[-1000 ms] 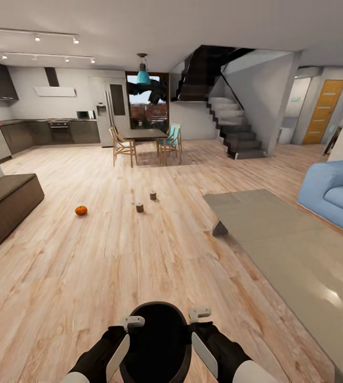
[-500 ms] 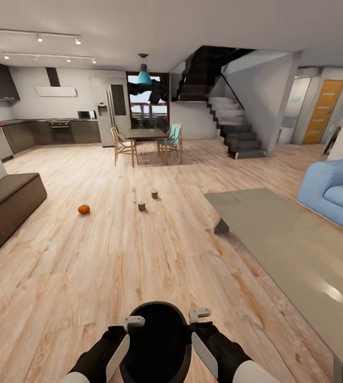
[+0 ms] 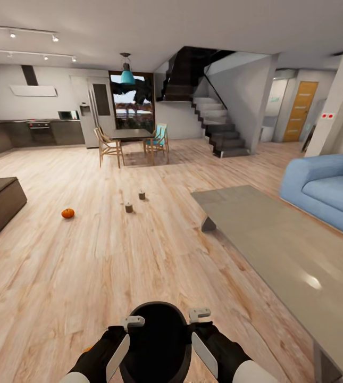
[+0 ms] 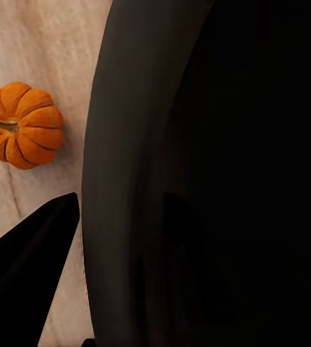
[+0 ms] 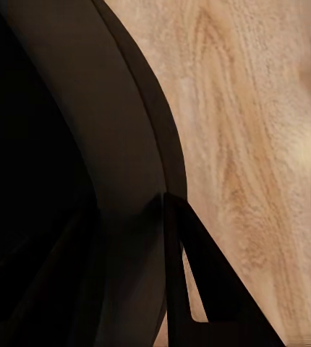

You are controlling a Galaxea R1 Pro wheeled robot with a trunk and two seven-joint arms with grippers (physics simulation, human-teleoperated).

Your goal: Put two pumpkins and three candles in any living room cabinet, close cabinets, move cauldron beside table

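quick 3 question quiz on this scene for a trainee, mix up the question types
1. True or false: the pumpkin out on the floor lies left of the two candles.
2. Multiple choice: what stands to the robot's right? A) a fridge B) a long grey table C) a bookshelf
3. Fill in: beyond the table sits a ____ sofa.

Key: 1 true; 2 B; 3 blue
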